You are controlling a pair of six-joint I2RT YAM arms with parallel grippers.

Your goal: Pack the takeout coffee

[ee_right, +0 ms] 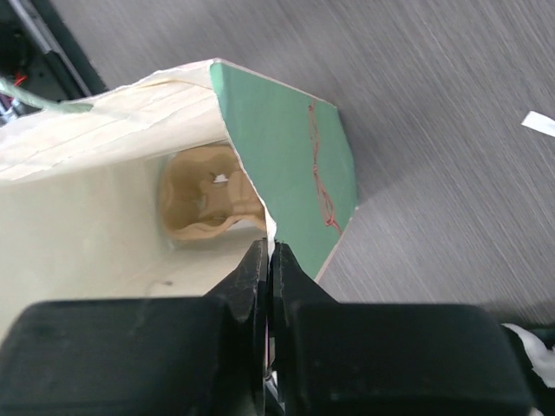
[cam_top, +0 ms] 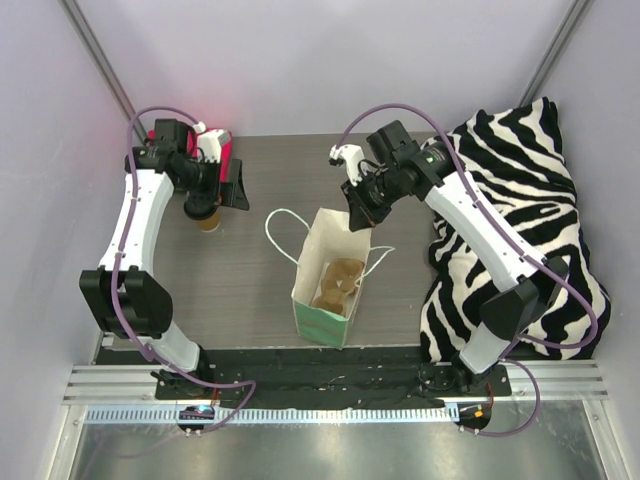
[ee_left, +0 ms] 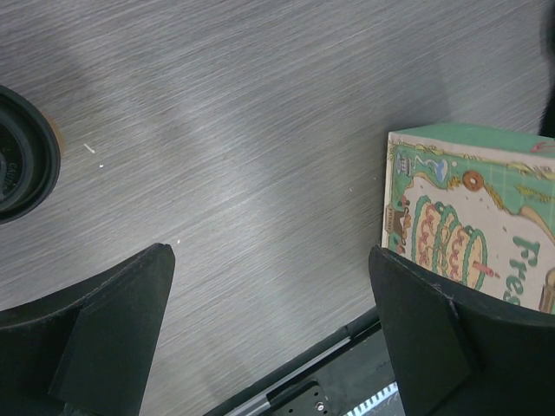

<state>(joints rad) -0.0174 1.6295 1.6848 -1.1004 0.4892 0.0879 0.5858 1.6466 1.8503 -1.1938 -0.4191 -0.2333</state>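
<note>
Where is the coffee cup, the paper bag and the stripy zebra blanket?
coffee cup (cam_top: 208, 221), top view, its tan side.
paper bag (cam_top: 322, 322), top view, its green near wall.
zebra blanket (cam_top: 520, 170), top view, its upper folds.

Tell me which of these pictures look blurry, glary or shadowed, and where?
Top view: sharp, glare on the metal plate at the near edge. Left wrist view: soft shadow bands across the table. Right wrist view: the right tool is blurred up close; the bag beyond is sharper.

lid (ee_left: 22, 160): cut at left edge | cup (cam_top: 208, 220): mostly under arm (cam_top: 190, 175) | bag (ee_left: 468, 225): cropped
</note>
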